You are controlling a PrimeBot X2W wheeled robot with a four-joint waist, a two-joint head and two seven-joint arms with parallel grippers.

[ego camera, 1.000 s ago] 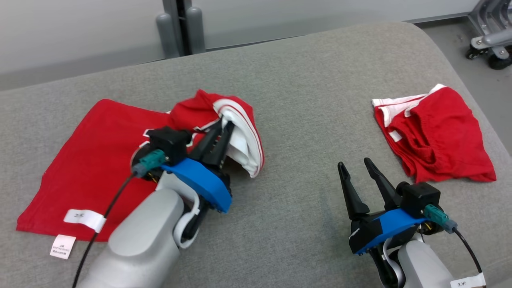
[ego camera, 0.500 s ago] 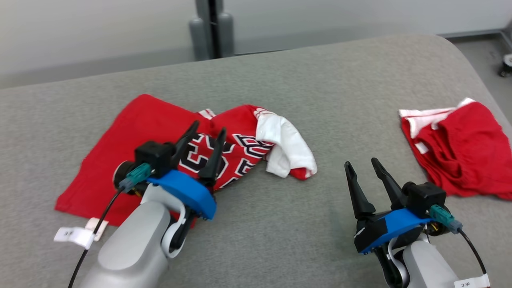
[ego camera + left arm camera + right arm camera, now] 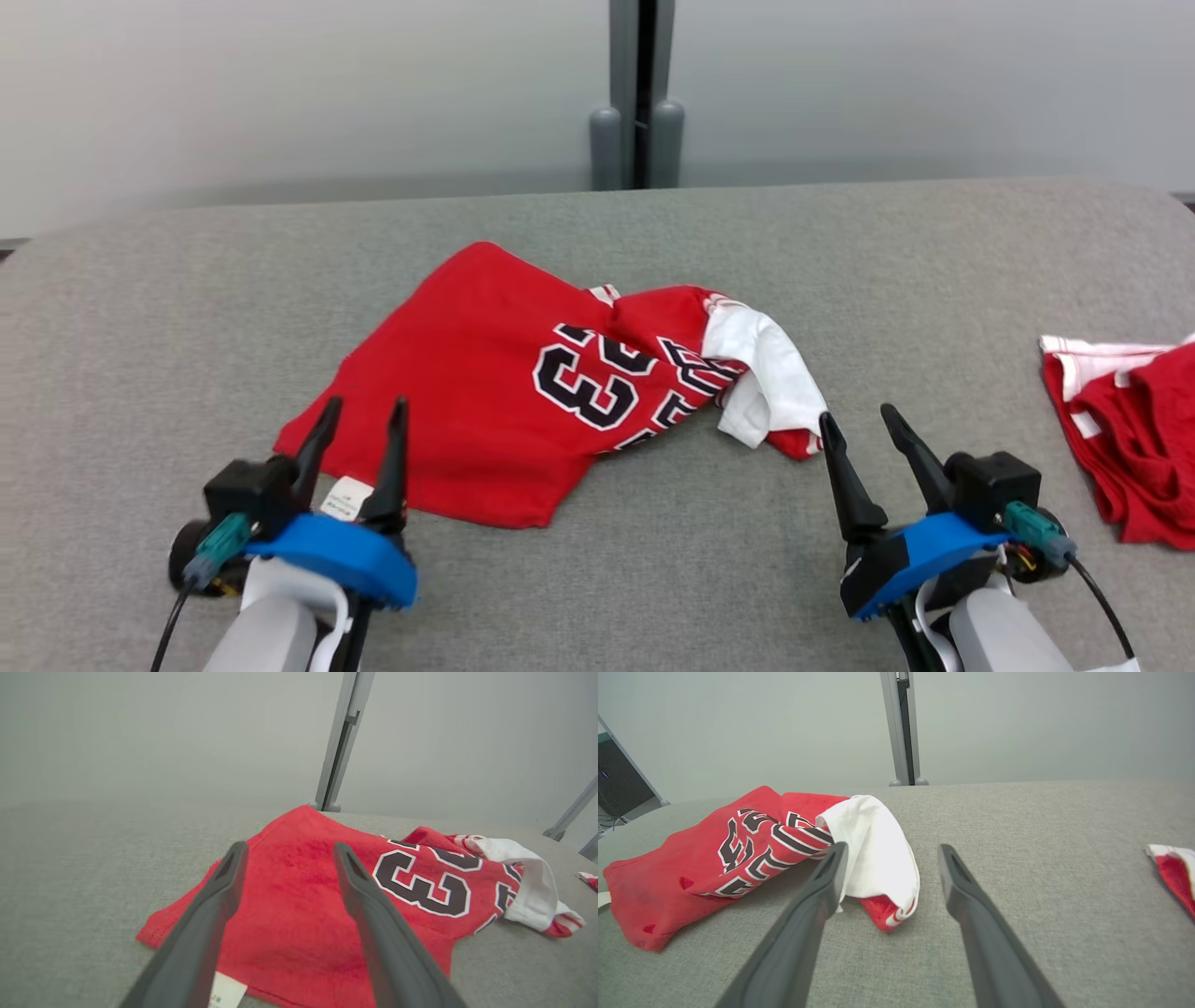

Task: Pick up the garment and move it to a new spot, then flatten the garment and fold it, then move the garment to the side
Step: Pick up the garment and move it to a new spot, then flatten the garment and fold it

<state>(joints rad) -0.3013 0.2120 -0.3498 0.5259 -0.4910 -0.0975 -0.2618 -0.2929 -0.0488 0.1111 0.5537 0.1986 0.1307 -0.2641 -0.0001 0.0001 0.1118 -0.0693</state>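
Observation:
The garment (image 3: 485,392) is a red jersey with a dark number 23 and a white inside showing at its right end. It lies loosely folded on the grey cushion, and it shows in the left wrist view (image 3: 299,905) and the right wrist view (image 3: 691,868). My left gripper (image 3: 359,415) stands open at the jersey's near left corner, over a white label, holding nothing. My right gripper (image 3: 859,420) is open just right of the jersey's white end (image 3: 873,849), apart from it.
A second red and white garment (image 3: 1130,420) lies at the right edge of the grey cushion (image 3: 187,308). A grey post (image 3: 639,93) stands against the wall behind. Bare cushion lies between the two garments.
My left gripper opened and let go of the jersey's white end, then drew back to the near left corner. The jersey now lies spread with its number showing. The camera has turned.

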